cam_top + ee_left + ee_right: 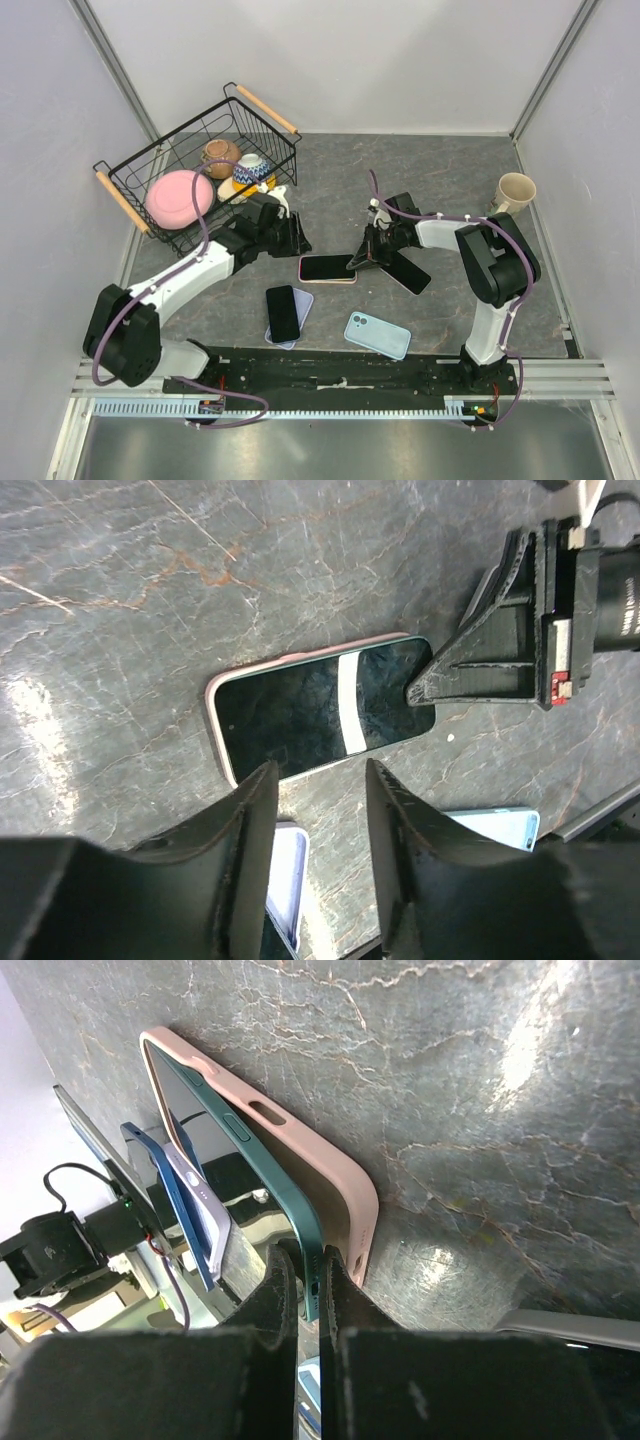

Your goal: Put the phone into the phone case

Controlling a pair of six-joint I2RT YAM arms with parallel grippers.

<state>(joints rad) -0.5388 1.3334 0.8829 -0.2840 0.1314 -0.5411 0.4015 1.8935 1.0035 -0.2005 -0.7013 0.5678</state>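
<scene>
I take the pink phone case as my landmark; it lies flat on the grey table, between the two arms. The phone lies inside this case with the dark screen up, and the pink rim shows along its far long side and around its left end. In the right wrist view the teal side of the phone stands higher than the pink wall of the case along that edge, so there it does not look fully seated. The right gripper is at the right end of the case, its fingers pressed together with nothing between the tips, which press on the right end of the phone. The left gripper hangs just beside the long side of the case, apart from it. Its fingers are spread with a clear gap, and in this gap I see table and part of another case. On the side of the case toward the arm bases a second dark phone lies on a lavender case, and right of that is a light blue case. A black phone lies just right of the pink case, under the right arm. A wire basket with bowls stands beyond the pink case to the left, and a cream cup well to its right.
</scene>
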